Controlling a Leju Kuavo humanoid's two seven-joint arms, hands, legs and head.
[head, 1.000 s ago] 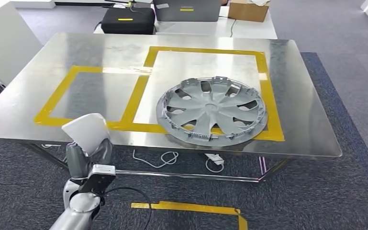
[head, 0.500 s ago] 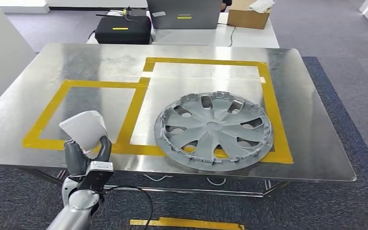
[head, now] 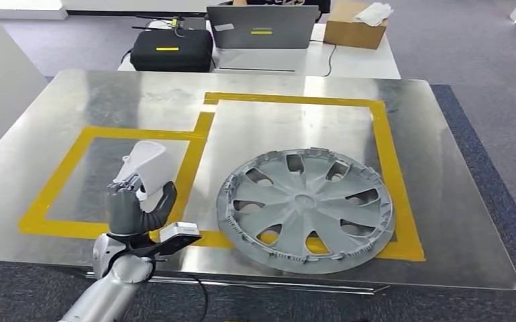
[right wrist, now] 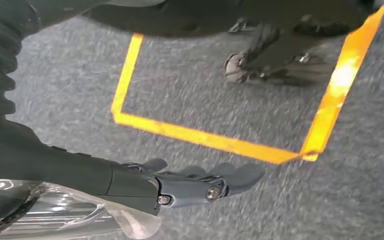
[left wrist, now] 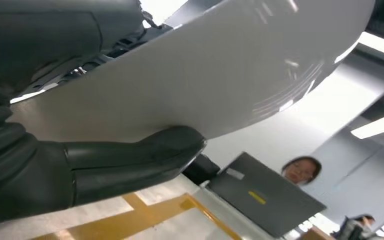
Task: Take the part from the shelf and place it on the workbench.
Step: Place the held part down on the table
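Overhead, left hand (head: 133, 209) grips part (head: 149, 163), hubcap (head: 305, 208) beside

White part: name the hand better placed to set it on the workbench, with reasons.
Left. The left hand already holds the white part above the workbench, over the smaller yellow-taped box. The right hand hangs over the carpet, holding nothing.

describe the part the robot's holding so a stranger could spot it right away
On the steel workbench, find the smaller yellow-taped rectangle left of the grey hubcap. Above its near edge the left hand holds a smooth white curved shell, the scene's one white part.
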